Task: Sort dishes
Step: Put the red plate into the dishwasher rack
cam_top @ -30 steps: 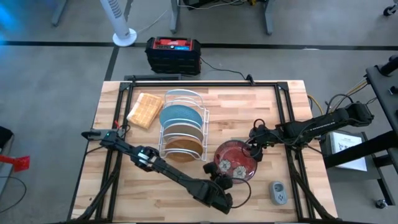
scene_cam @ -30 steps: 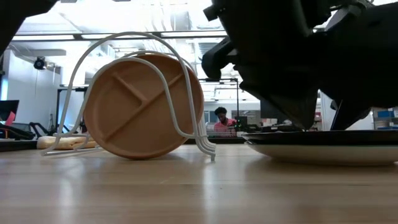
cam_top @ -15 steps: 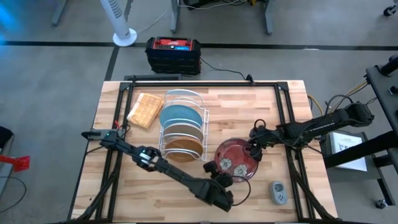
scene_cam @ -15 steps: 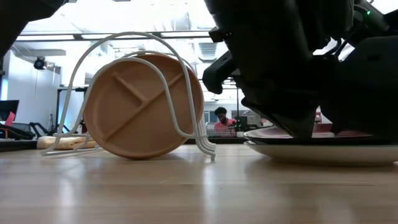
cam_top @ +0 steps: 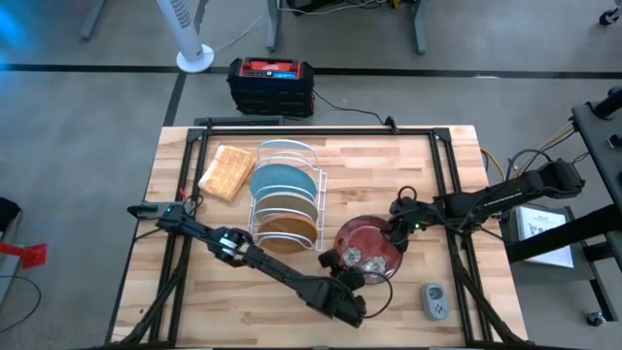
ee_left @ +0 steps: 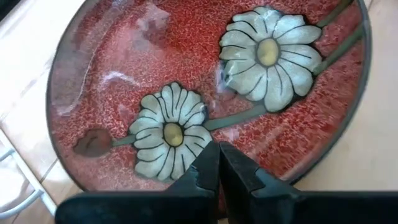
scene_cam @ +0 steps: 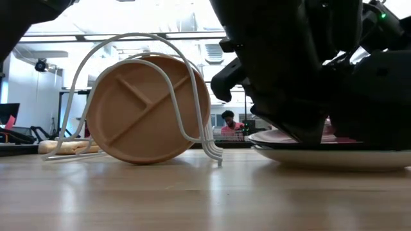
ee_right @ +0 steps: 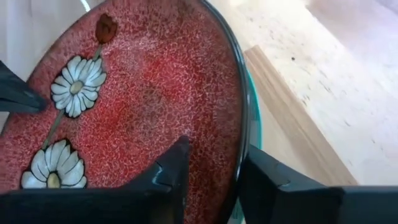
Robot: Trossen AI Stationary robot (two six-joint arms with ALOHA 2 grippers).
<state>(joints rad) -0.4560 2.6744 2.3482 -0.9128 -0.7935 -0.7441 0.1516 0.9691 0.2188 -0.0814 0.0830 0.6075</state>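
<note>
Two dark arms are seen from above, reaching over the wooden desk (cam_top: 428,165). The red plate with white flowers (cam_top: 367,249) is found near the front of the desk, to the right of the white wire rack (cam_top: 287,194). A light blue plate (cam_top: 282,183) and a brown wooden plate (cam_top: 286,226) are stood up in the rack. A tan waffle block (cam_top: 226,172) is laid to the left of the rack. The left end effector (cam_top: 335,264) is placed at the front edge of the red plate, and the right end effector (cam_top: 396,231) at its right edge.

From the low view, the brown wooden plate (scene_cam: 149,110) is seen leaning in the rack (scene_cam: 128,51). The red plate's edge (scene_cam: 276,136) is lifted a little above a teal plate (scene_cam: 327,156) under it.

In the left wrist view, the left end effector (ee_left: 219,163) is pressed together, its tips over the red plate (ee_left: 186,62).

In the right wrist view, the rim of the red plate (ee_right: 149,93) is between the closing fingers (ee_right: 174,165) of the right end effector (ee_right: 211,168). A teal edge (ee_right: 254,124) is seen just under the rim.
</note>
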